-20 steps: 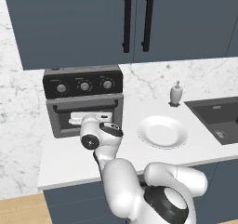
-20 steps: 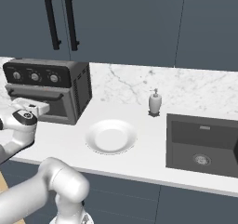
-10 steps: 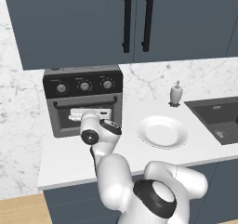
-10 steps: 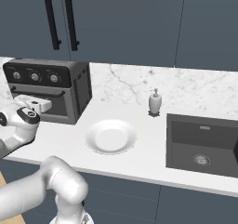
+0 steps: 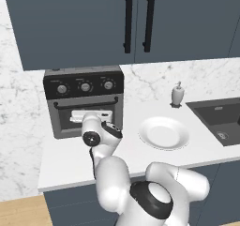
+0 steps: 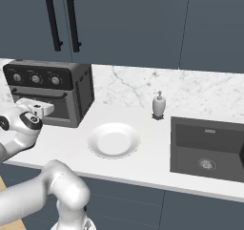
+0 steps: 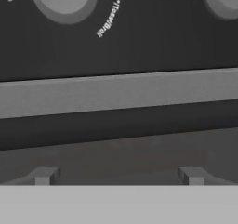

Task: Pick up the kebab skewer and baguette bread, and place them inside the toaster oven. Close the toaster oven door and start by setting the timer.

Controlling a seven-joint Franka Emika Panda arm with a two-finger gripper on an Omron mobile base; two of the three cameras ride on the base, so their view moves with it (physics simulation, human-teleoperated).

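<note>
The toaster oven (image 5: 84, 105) (image 6: 52, 93) stands at the left of the counter with its toaster oven door (image 5: 63, 122) upright and shut. My gripper (image 5: 91, 116) (image 6: 34, 108) hovers right in front of the door's window, open, with nothing between its fingers. In the hand view my gripper (image 7: 118, 176) points at the door just under the grey handle bar (image 7: 118, 92), and two silver knobs (image 7: 65, 0) of the black panel sit above it. The kebab skewer and baguette bread are hidden.
A white plate (image 5: 164, 132) (image 6: 113, 139) lies on the marble counter right of the oven. A soap dispenser (image 5: 176, 94) (image 6: 158, 106) stands by the wall, beside the dark sink (image 5: 220, 119) (image 6: 209, 148). Dark cabinets hang overhead.
My hand has lifted slightly and drawn closer to the oven front; the jaws have stayed wide apart and the door has been pushed shut.
</note>
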